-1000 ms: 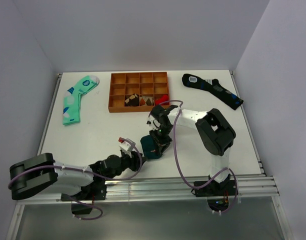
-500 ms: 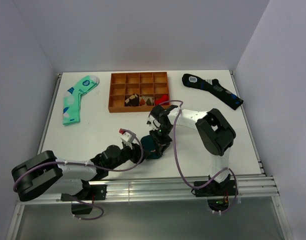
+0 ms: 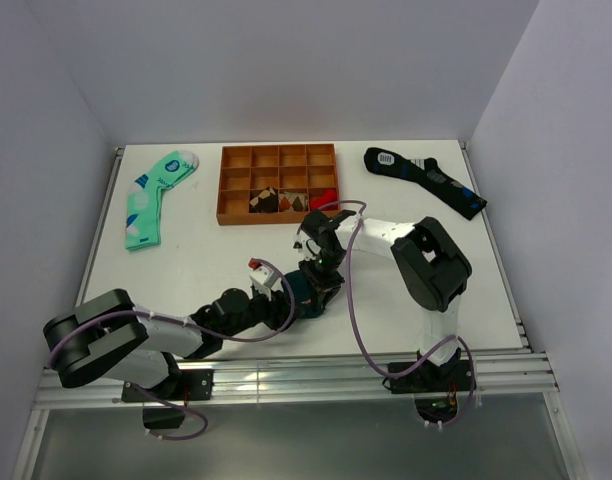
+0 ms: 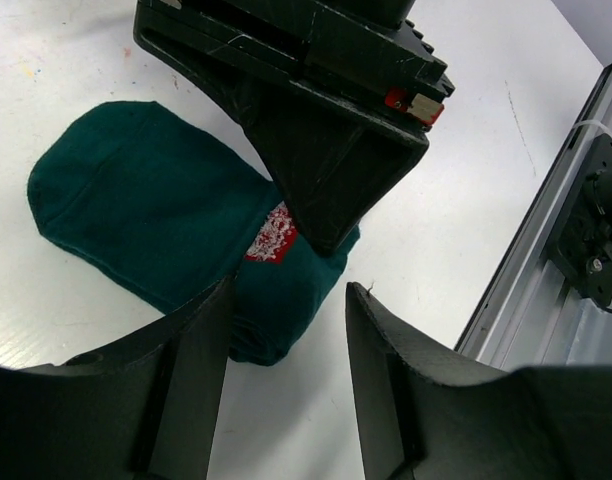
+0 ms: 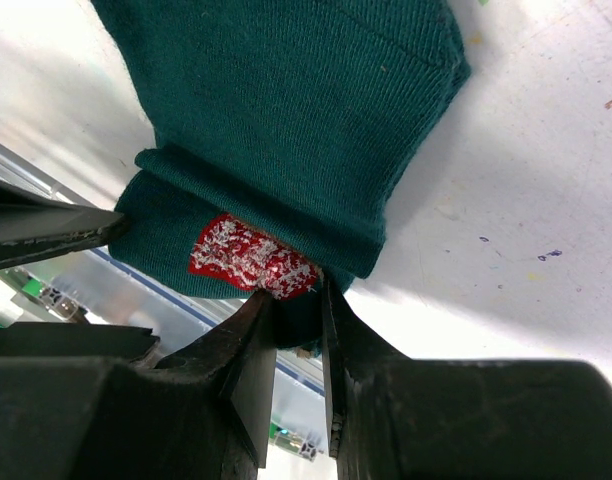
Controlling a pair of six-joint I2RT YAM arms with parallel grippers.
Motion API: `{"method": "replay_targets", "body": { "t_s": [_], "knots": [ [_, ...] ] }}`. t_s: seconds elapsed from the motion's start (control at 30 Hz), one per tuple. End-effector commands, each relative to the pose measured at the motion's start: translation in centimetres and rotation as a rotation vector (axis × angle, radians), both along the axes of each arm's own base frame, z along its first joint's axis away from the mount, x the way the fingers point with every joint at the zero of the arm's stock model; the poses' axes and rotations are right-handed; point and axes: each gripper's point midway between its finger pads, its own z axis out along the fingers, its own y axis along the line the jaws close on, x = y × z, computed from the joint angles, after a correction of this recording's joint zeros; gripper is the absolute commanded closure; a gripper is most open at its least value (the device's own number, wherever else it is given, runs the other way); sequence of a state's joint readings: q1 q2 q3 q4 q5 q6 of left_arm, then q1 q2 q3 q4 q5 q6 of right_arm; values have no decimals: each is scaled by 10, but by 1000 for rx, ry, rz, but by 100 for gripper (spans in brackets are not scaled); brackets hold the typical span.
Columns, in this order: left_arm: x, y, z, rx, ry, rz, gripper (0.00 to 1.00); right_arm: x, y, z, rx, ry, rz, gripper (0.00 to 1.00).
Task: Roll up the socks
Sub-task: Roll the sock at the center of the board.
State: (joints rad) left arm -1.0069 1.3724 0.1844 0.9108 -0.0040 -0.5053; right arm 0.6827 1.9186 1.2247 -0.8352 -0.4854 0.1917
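Observation:
The socks [image 3: 308,291] are a dark teal-green bundle, partly rolled, lying near the table's front middle; a red and white patch [image 4: 274,238] shows on the rolled end. My right gripper [image 5: 298,300] is shut on a fold of the socks [image 5: 286,120] right beside that patch [image 5: 248,258]. It reaches down onto the bundle from behind [image 3: 318,278]. My left gripper [image 4: 291,295] is open and low over the table, its left finger [image 4: 191,360] next to the rolled end of the socks [image 4: 156,210], with part of that end between its jaws. From above, the left gripper [image 3: 290,304] sits just left of the bundle.
An orange-brown compartment tray [image 3: 223,185] with small items stands at the back middle. A mint-green patterned sock [image 3: 151,197] lies back left, a black sock with blue patches [image 3: 424,180] back right. An aluminium rail [image 4: 546,230] runs along the near table edge.
My left arm has stretched forward and right until its gripper reached the socks, and its jaws stand a little wider. The right gripper and the socks have stayed put.

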Motion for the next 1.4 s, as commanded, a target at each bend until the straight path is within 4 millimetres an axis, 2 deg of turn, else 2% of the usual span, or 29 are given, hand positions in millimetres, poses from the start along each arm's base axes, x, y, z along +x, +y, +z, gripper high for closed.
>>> {"method": "replay_targets", "body": {
  "t_s": [0.0,0.7,1.37],
  "knots": [
    [7,-14,24,-79,-57,-14,46,3,-19,-8,-99,-61,25,85],
    [8,-16,-5,-36,4,-6,48,3,-18,-7,-97,-69,26,86],
    [-1,-3,-29,-24,65,15,50,5,-18,-5,-94,-85,25,86]
  ]
}}
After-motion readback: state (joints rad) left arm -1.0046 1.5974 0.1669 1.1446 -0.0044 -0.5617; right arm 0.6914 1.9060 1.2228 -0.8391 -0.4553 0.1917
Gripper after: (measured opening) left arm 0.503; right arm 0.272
